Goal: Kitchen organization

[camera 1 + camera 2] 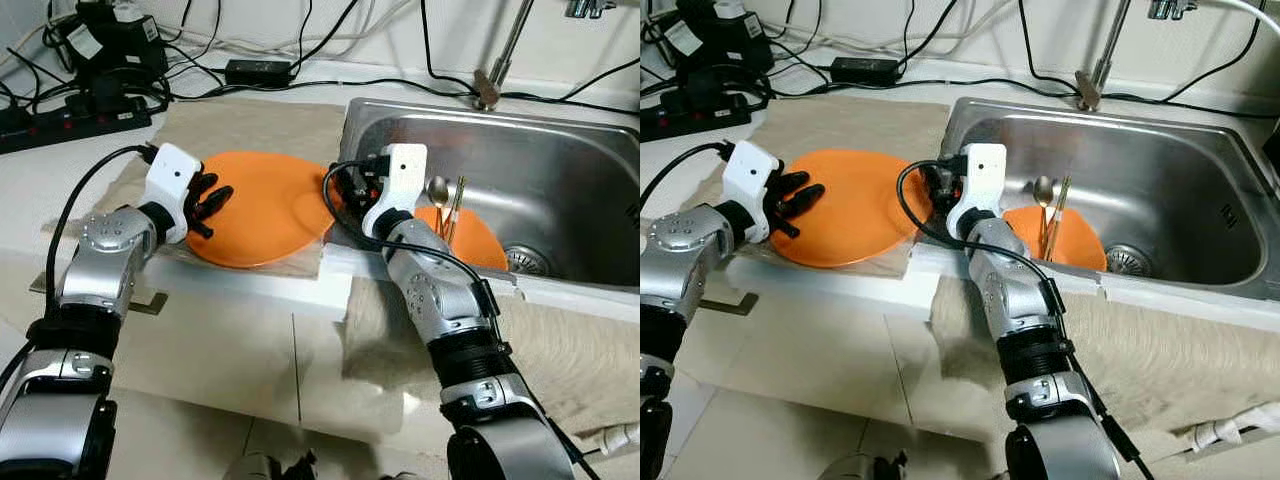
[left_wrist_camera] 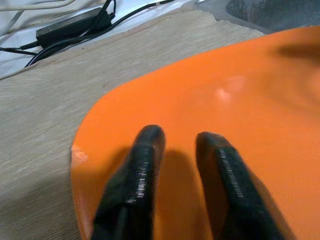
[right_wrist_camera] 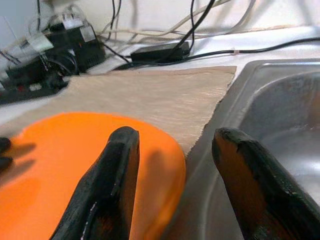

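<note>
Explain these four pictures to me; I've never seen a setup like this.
A humanoid robot stands at a kitchen counter. The two wide pictures come from cameras in its head; the two close ones from cameras on each wrist, looking along black fingers. An orange plate lies on a beige mat beside a steel sink. A second orange plate with a spoon and chopsticks sits in the sink. The left pincer rests over the counter plate's left edge, fingers slightly apart. The right pincer, open, straddles that plate's right edge by the sink rim. Nothing is held.

Black power strip, adapter, tangled cables along the wall.
</note>
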Robot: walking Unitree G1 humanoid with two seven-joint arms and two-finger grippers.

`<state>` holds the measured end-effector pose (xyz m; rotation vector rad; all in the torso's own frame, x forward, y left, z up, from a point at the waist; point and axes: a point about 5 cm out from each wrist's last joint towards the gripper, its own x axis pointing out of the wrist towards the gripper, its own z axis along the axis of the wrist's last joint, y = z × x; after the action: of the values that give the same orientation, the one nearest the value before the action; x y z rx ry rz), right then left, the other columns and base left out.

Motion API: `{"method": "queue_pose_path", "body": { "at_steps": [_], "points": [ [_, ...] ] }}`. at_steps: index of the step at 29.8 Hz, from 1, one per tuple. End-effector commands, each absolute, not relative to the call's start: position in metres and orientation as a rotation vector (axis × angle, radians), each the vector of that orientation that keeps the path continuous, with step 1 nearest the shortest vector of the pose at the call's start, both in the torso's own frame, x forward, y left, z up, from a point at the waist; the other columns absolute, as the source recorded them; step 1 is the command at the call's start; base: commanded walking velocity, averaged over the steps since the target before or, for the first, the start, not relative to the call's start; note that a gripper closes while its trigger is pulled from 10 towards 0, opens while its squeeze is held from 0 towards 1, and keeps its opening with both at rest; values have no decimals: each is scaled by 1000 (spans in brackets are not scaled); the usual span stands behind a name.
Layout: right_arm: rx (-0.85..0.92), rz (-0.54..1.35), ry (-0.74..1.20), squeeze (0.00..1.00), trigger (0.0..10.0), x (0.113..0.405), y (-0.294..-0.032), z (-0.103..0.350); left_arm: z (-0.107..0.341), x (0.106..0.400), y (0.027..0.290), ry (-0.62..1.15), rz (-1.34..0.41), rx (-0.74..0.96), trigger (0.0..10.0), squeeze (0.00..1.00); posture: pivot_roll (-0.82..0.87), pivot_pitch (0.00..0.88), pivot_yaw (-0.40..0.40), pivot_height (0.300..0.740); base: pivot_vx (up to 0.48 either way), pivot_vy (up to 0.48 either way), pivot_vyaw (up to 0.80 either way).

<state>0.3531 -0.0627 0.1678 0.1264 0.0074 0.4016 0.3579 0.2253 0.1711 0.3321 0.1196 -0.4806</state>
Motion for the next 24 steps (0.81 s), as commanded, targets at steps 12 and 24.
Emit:
{"method": "queue_pose_path", "body": {
  "at_steps": [12, 24],
  "points": [
    [26, 480, 117, 0, 10000, 340, -69, 151, 169, 355, 234, 167, -511, 424, 0, 0, 71, 14, 7, 740, 0, 0, 0],
    [44, 481, 133, 0, 10000, 337, -69, 149, 186, 351, 246, 158, -551, 500, 0, 0, 78, 20, 11, 740, 0, 0, 0]
  ]
}}
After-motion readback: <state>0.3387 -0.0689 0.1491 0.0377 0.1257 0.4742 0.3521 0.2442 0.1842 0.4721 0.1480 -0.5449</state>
